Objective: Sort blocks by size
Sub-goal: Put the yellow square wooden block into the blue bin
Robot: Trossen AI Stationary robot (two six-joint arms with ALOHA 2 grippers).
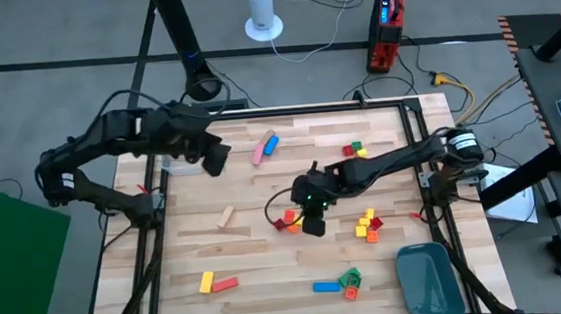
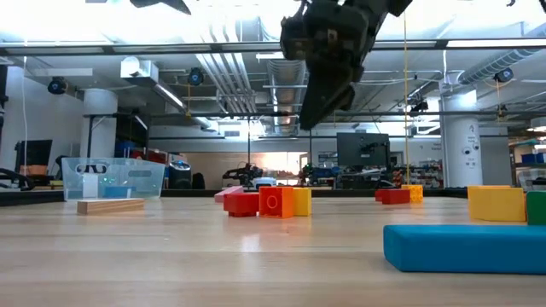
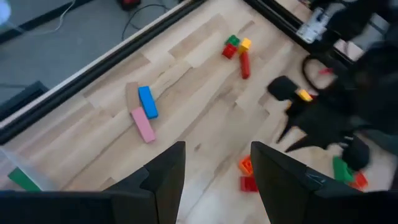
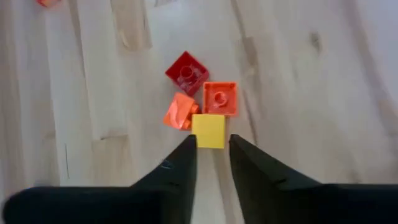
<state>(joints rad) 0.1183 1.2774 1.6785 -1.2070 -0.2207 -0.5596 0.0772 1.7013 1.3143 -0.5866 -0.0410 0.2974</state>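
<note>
My right hand (image 4: 212, 151) hovers, fingers parted, over a small yellow cube (image 4: 208, 130) resting mid-surface (image 1: 268, 248) against orange (image 4: 219, 98) and red blocks (image 4: 186, 72). Other blocks lie scattered. My left hand (image 3: 216, 168) waits open near the far-left edge.

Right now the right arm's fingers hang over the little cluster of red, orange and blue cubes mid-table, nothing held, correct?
Not quite: the cluster has no blue cube. The right wrist view shows a red cube, two orange cubes and a yellow cube lying close together. The rest stands: the right gripper hangs above them with its fingers slightly parted and nothing between them.
</note>
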